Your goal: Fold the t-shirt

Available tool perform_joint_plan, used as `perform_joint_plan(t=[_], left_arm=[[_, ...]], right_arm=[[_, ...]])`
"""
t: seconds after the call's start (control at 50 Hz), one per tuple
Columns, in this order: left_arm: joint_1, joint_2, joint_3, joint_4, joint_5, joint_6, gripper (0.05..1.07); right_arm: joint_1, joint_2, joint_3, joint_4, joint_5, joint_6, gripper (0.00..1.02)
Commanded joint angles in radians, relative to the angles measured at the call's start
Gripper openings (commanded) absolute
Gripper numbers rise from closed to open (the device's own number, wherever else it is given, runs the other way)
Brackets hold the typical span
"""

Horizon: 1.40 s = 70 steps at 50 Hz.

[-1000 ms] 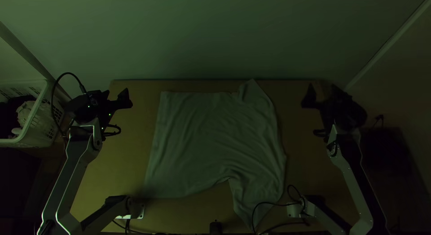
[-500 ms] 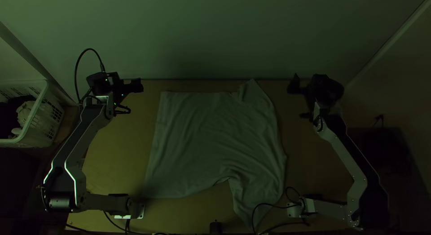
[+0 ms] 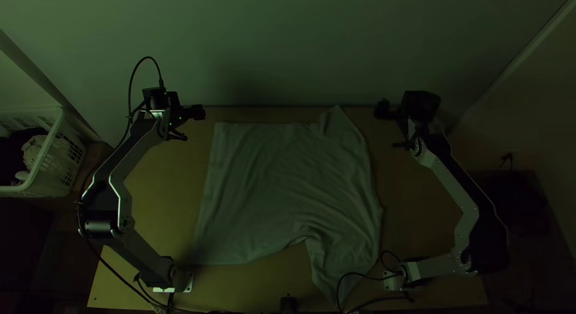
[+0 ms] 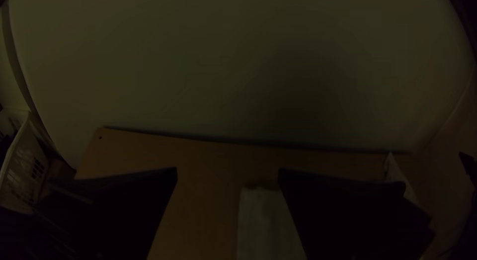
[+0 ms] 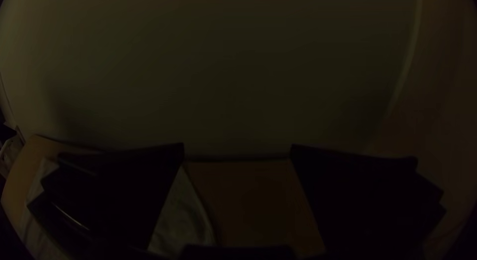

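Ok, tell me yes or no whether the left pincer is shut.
No, the left pincer is open: its fingers stand wide apart, with table showing between them.

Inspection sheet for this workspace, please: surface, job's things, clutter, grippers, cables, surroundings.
Surface: light wooden table, dim.
Job's things: T-shirt spread out, wrinkled toward the near right, not folded.
Clutter: small dark object at the near edge.
Grippers: left gripper and right gripper both open, holding nothing.
Cables: black cable crosses the shirt's near end in the top view.
Surroundings: white basket left of the table; pale wall beyond.
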Motion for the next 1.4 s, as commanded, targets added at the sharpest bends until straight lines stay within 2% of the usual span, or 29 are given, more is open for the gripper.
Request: perform_joint_plan(t=[0.0,0.2,0.42,0.66,0.96,1.0,1.04,1.38], left_arm=[[-0.018,0.049,0.056,-0.025,-0.002,-0.023,1.03],[-0.04,0.126,0.083,-0.031,-0.002,-0.035,1.03],[-0.071,0.232,0.158,-0.08,-0.003,-0.047,1.03],[-0.083,0.359,0.306,-0.2,-0.034,-0.044,1.02],[-0.083,0.482,0.445,-0.245,-0.086,-0.018,1.01],[-0.083,0.496,0.461,-0.258,-0.086,-0.015,0.98],[-0.083,0.503,0.468,-0.264,-0.085,-0.015,0.95],[-0.081,0.525,0.448,-0.283,-0.089,-0.005,0.95]], right_arm=[[0.012,0.051,0.065,-0.049,0.005,0.025,0.98],[0.015,0.091,0.108,-0.115,-0.018,0.045,0.98],[0.012,0.166,0.199,-0.25,-0.071,0.108,0.98],[0.012,0.173,0.197,-0.256,-0.081,0.117,0.98],[0.014,0.179,0.185,-0.256,-0.081,0.14,0.98],[0.014,0.181,0.185,-0.256,-0.081,0.142,0.98],[0.014,0.183,0.186,-0.256,-0.081,0.143,0.98],[0.009,0.192,0.185,-0.256,-0.081,0.154,0.98]])
